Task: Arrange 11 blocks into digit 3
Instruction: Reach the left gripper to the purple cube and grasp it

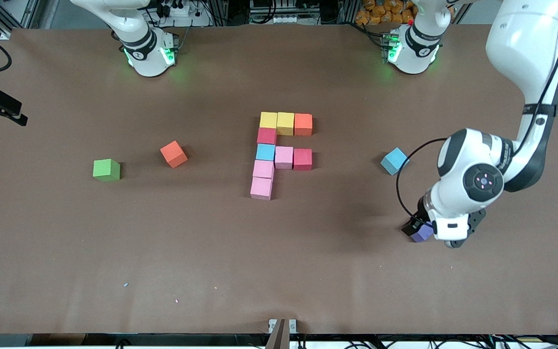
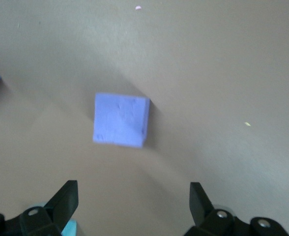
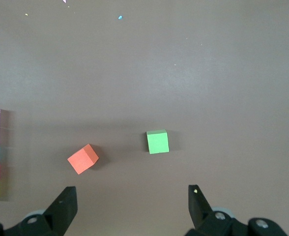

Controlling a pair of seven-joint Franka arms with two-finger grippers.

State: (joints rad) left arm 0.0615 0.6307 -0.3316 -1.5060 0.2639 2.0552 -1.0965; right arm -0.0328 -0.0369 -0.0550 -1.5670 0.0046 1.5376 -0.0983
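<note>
The left arm's wrist half hides the purple cube near the table's front edge, under the wide-open, empty left gripper.

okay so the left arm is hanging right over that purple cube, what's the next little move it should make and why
Probably lower the left gripper straight down around the purple cube and close. Its fingers are open, the cube lies loose on the table between them in the left wrist view, and the figure of touching cubes lacks its bottom bar. The right gripper waits, open, above the orange cube and green cube.

9 touching blocks mid-table — 5 apart.
</note>
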